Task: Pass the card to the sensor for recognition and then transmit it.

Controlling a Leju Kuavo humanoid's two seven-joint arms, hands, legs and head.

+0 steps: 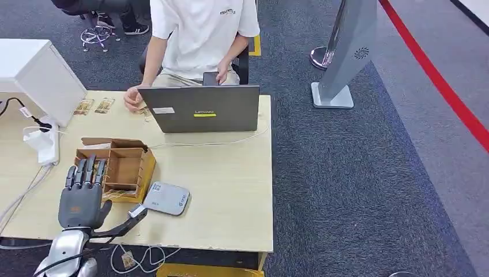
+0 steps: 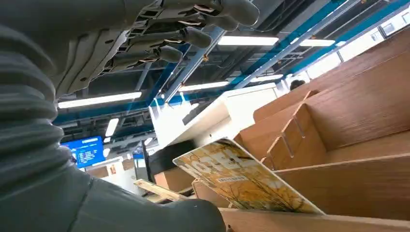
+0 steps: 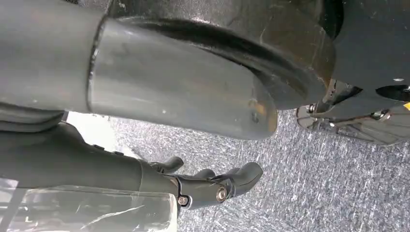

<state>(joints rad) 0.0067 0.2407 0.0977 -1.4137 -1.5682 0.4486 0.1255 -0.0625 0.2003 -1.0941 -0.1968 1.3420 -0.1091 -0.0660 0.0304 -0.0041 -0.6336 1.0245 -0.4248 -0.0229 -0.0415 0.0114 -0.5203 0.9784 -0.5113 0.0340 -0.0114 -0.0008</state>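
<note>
My left hand (image 1: 81, 193) hovers at the near left corner of an open cardboard box (image 1: 118, 164) with dividers, fingers stretched out flat over its edge. In the left wrist view a yellow patterned card (image 2: 241, 179) printed "HOTEL" leans inside the box (image 2: 348, 121), between my spread fingers (image 2: 193, 34) and thumb (image 2: 159, 212); nothing touches it. The sensor (image 1: 167, 198), a flat grey-white pad, lies just right of the box near the table's front edge. My right hand (image 3: 212, 186) hangs over grey carpet with nothing in it.
A person sits behind a grey laptop (image 1: 202, 108) at the far side of the table (image 1: 230, 190). Two more cards (image 1: 95, 105) lie near the person's hand. A white case (image 1: 34, 75) and a power strip (image 1: 43, 141) stand at the left. A cable (image 1: 138, 254) hangs off the front edge.
</note>
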